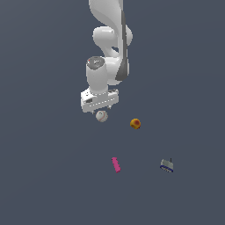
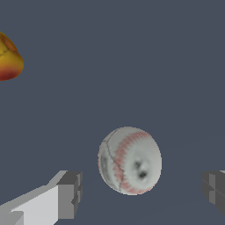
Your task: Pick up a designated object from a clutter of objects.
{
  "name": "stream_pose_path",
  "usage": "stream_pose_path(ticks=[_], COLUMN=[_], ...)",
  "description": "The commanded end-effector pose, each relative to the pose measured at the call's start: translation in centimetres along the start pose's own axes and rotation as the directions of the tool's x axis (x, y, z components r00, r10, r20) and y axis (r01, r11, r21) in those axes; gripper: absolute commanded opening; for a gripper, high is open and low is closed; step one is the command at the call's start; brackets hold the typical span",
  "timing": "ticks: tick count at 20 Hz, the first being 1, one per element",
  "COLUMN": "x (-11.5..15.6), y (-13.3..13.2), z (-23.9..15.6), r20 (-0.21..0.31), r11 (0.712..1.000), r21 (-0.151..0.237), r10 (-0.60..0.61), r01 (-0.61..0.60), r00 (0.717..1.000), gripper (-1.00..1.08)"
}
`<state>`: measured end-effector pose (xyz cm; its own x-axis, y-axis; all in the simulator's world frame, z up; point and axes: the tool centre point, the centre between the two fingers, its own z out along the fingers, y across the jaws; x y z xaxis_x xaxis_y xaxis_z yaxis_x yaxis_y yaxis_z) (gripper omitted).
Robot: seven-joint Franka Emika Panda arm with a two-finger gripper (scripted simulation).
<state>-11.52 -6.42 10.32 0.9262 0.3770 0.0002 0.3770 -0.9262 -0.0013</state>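
No readable text, labels, brands or numbers anywhere, baseball [image 2: 129, 161] bears only red stitching and dark smudges, orange ball [image 2: 9, 59] shows only colour patches, arm [image 1: 107, 52] white with grey parts, small marks on its round cap

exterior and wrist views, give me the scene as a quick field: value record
target: white baseball, red stitching, directly under the gripper
gripper: gripper open, one finger on each side of the baseball, not touching it
nearest neighbour: orange-red ball, apart from the baseball, toward the exterior view's right
other clutter: pink bar; grey-blue block with a thin prong, both nearer the camera
surface: plain dark grey floor
grasp status: not yet closed
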Motion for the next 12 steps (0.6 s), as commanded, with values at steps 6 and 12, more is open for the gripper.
stream_pose_path(ticks=[6,12], x=[-0.6,-0.7], y=[0.0,-0.1], z=[0.5,1.5], r20=[0.001,0.001], r11=[1.0,1.0], r21=[-0.001,-0.001], r10=[-0.009,-0.009], r01=[0.009,0.009], r00=[1.0,1.0], gripper=[1.0,1.0])
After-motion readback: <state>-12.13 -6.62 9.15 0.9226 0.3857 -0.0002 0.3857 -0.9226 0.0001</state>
